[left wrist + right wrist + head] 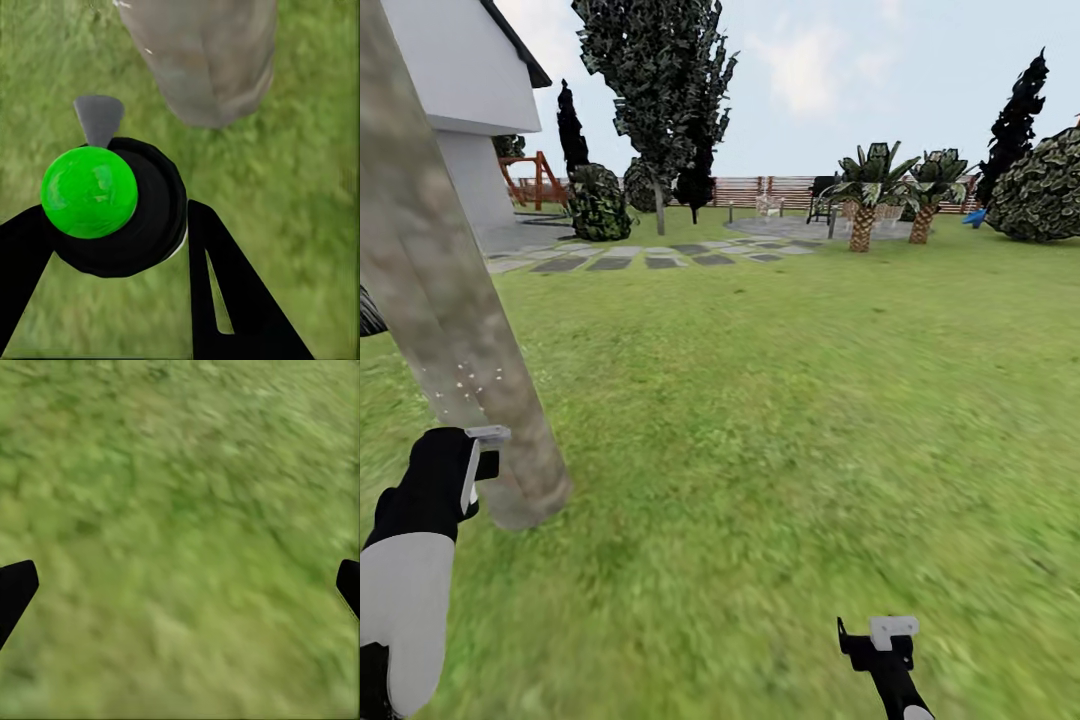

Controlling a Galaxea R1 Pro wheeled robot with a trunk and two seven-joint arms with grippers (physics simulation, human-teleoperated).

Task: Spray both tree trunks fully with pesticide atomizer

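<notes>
The atomizer, black with a green spot, is held in the left pincer just beside the tree trunk; white specks are seen on the bark. The right pincer is spread wide over grass.

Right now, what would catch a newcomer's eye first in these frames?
The thick, mottled tree trunk leaning across the head view's left side stands out first, with tiny white pesticide specks dotted on its bark just above the left end effector. In the left wrist view, a black atomizer with a vivid green ball on top sits between that end effector's fingers, close to the trunk's base. The right end effector hangs open over bare grass.
</notes>
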